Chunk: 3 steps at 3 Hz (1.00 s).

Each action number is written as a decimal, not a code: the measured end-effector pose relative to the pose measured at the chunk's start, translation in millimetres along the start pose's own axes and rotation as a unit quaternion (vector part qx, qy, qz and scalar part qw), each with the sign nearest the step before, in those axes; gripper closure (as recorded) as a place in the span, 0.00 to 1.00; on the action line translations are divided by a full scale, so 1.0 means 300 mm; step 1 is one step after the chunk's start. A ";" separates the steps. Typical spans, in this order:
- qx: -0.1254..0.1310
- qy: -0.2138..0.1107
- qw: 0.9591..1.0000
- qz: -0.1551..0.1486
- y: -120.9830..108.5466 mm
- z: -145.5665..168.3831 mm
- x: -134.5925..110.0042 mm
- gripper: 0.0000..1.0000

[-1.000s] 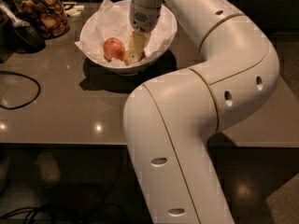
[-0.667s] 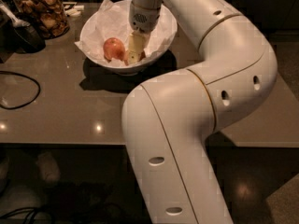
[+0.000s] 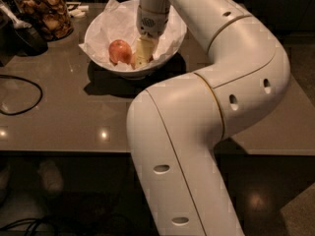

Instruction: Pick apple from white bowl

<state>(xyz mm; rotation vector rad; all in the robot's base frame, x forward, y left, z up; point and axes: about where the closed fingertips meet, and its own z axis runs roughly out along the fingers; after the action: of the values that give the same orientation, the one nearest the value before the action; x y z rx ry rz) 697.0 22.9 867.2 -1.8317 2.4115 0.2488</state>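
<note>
Here the claw (image 3: pixel 141 56) sits low inside the white bowl (image 3: pixel 124 69).

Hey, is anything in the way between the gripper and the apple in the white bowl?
Nothing visible stands between them. The gripper is down inside the white bowl, close beside the apple, just right of it in the camera view. The crumpled paper only lines the bowl around them.

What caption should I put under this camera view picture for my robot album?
Robot's claw down inside the paper-lined white bowl, right beside a pinkish apple.
</note>
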 end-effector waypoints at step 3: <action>-0.005 0.003 1.000 -0.001 0.005 0.010 0.009 0.71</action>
<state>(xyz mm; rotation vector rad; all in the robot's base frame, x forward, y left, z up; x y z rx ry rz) 694.7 21.3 863.7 -1.8413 2.4175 0.2568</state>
